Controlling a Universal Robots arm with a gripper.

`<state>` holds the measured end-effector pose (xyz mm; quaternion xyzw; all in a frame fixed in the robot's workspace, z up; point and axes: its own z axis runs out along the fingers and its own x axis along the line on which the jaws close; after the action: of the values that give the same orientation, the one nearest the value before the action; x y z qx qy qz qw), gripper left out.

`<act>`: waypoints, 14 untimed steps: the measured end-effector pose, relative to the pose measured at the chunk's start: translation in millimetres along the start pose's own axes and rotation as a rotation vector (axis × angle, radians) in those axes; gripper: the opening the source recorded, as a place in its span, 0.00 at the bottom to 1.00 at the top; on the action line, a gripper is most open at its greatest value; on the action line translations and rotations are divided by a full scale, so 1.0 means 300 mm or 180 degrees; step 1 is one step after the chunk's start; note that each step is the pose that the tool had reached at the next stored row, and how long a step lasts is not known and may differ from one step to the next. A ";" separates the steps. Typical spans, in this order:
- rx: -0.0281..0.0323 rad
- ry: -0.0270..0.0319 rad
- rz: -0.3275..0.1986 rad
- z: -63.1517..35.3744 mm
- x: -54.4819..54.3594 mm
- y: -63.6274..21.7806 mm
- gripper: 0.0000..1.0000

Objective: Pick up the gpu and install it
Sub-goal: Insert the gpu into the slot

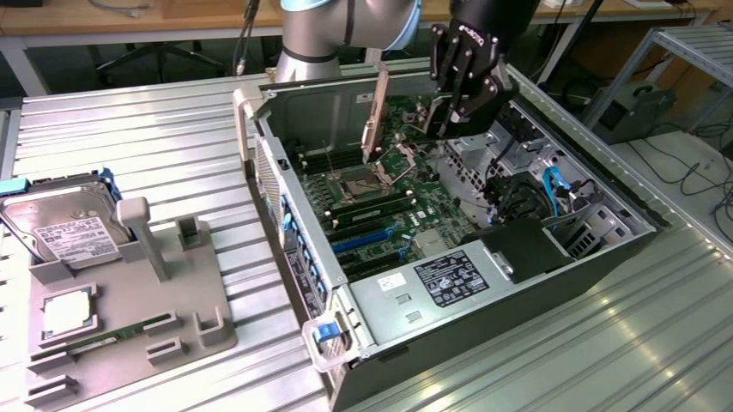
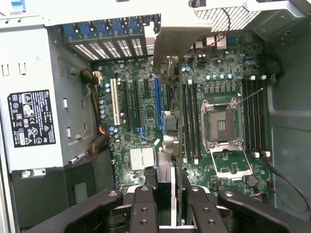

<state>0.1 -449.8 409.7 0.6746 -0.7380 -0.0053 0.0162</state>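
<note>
1. An open computer case (image 1: 458,283) lies on a ribbed metal table (image 1: 137,137), its green motherboard (image 1: 378,202) exposed.
2. The black gripper (image 1: 458,107) hangs over the case at about one o'clock from the motherboard's middle.
3. The jaws are pinching the graphics card (image 1: 375,116), held on edge; in the wrist view the card (image 2: 177,97) runs straight out from between the fingers (image 2: 146,208).
4. Judging by this, pickup is done and installing is under way: the card hangs above the board, and I cannot tell whether it touches a slot.
5. The card is a thin, flat rectangle with a pale metal end bracket.
6. At nine o'clock from the case, a grey moulded holder (image 1: 126,326) carries a silver hard drive (image 1: 63,232) with a white label.
7. A boxy grey power supply (image 1: 447,279) with a black sticker sits at the case's near end.
</note>
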 end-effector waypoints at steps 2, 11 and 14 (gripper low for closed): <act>0.0000 0.0000 0.0000 0.005 0.000 0.000 0.28; 0.0000 0.0000 0.0000 0.047 -0.001 -0.001 0.28; 0.0000 0.0000 0.0000 0.058 -0.001 -0.002 0.28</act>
<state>0.1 -449.8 392.1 0.6746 -0.7380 -0.0053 0.0162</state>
